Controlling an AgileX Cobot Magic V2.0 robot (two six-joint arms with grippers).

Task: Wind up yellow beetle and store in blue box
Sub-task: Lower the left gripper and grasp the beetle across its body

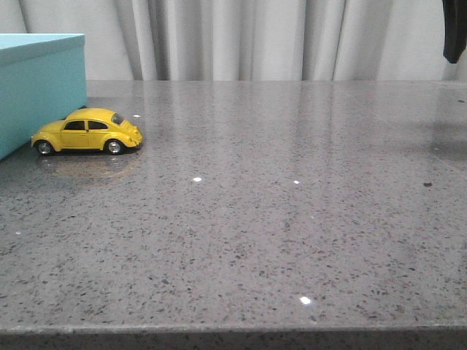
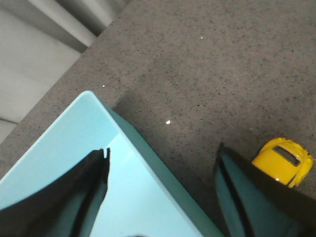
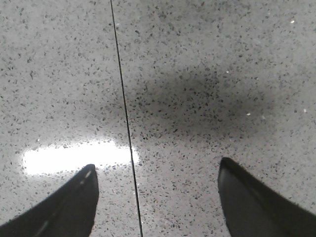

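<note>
The yellow beetle [image 1: 88, 131] stands on its wheels on the grey table, right beside the blue box [image 1: 40, 84] at the far left. In the left wrist view the beetle [image 2: 284, 161] peeks out beside one finger, and the open box's pale inside [image 2: 133, 197] lies under the other. My left gripper [image 2: 160, 197] is open and empty, above the box's edge. My right gripper [image 3: 158, 197] is open and empty over bare table. A dark bit of the right arm [image 1: 454, 33] shows at the front view's top right corner.
A grey speckled stone table [image 1: 277, 219] with a thin dark seam [image 3: 123, 113] in the right wrist view. Pale curtains [image 1: 255, 40] hang behind the table's far edge. The table's front edge [image 1: 233, 332] runs along the bottom.
</note>
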